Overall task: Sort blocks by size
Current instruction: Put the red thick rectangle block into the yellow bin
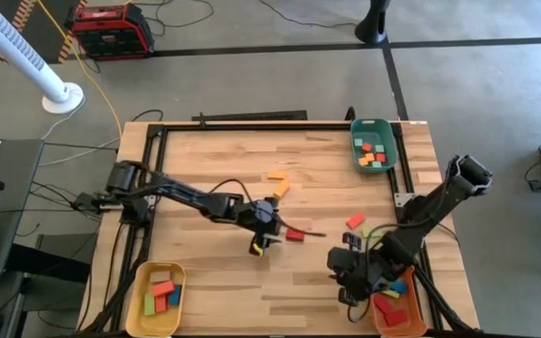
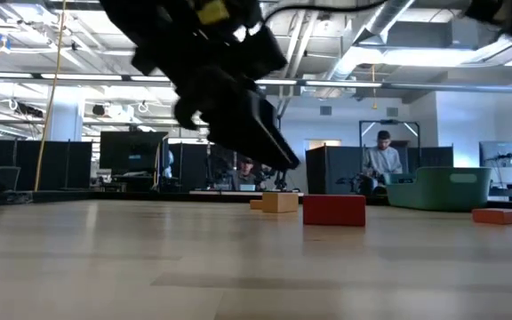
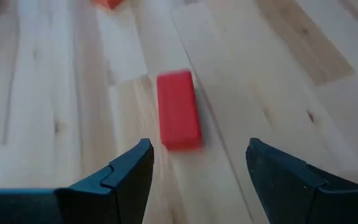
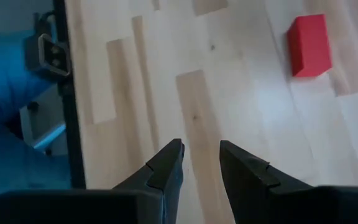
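The table is pale wood in jointed strips, smooth with a light sheen, framed by dark metal rails. The red block looks matt and solid-coloured. The trays seem smooth plastic, and the gripper fingers dark matt plastic

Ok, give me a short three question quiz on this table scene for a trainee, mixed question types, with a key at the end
1. True or false: the left gripper has its jaws open with a red block lying on the table ahead of them.
2. Which tray sits at the far right corner of the table? A green tray, B yellow tray, C orange tray.
3. Fill in: the right gripper holds ____.

Key: 1 true; 2 A; 3 nothing, the narrow gap between its jaws is empty.
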`<action>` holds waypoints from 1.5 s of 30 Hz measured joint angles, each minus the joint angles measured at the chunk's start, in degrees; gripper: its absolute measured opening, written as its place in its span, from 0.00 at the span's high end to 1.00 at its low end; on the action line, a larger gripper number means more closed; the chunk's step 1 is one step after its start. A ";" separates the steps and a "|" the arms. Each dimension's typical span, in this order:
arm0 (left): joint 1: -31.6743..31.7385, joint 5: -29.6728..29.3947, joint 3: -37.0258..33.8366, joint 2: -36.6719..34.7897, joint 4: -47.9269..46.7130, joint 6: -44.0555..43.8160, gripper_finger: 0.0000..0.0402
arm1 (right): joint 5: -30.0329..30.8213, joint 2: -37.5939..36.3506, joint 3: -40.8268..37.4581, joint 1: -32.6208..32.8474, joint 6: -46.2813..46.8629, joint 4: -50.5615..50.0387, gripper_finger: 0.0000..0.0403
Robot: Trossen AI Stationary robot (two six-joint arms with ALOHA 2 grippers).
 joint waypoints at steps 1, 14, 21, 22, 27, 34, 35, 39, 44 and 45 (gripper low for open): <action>0.54 1.32 0.57 0.98 0.89 -0.36 0.39 | 0.25 0.01 0.18 0.67 0.08 -0.04 0.66; 2.51 8.92 13.97 17.10 3.88 -3.58 0.39 | 4.35 0.01 0.41 5.73 5.40 -2.26 0.66; 2.52 8.50 17.23 18.98 2.89 -3.01 0.48 | 4.74 0.05 0.41 6.88 5.93 -2.58 0.66; 2.53 8.51 17.25 18.95 2.88 -3.23 0.50 | 5.42 0.05 0.41 6.88 5.93 -2.63 0.66; 2.59 8.91 18.37 18.74 -1.90 -1.83 0.58 | 6.69 0.05 0.41 6.90 5.47 -2.75 0.66; 2.55 9.20 18.41 18.21 -9.41 -1.37 0.64 | 7.41 0.05 0.41 7.60 5.47 -2.73 0.66; 2.53 9.23 18.42 18.19 -10.36 -1.25 0.64 | 7.43 0.05 0.41 7.68 5.60 -2.73 0.66; 2.51 9.25 18.38 16.40 -16.61 -0.34 0.64 | 7.46 0.08 0.38 8.07 5.76 -2.33 0.66; 2.34 9.20 18.18 12.27 -28.04 -0.18 0.64 | 7.48 0.10 0.38 8.02 5.78 -2.28 0.66; 2.24 9.18 18.18 11.41 -30.54 -0.18 0.64 | 7.48 0.10 0.38 8.00 5.78 -2.31 0.66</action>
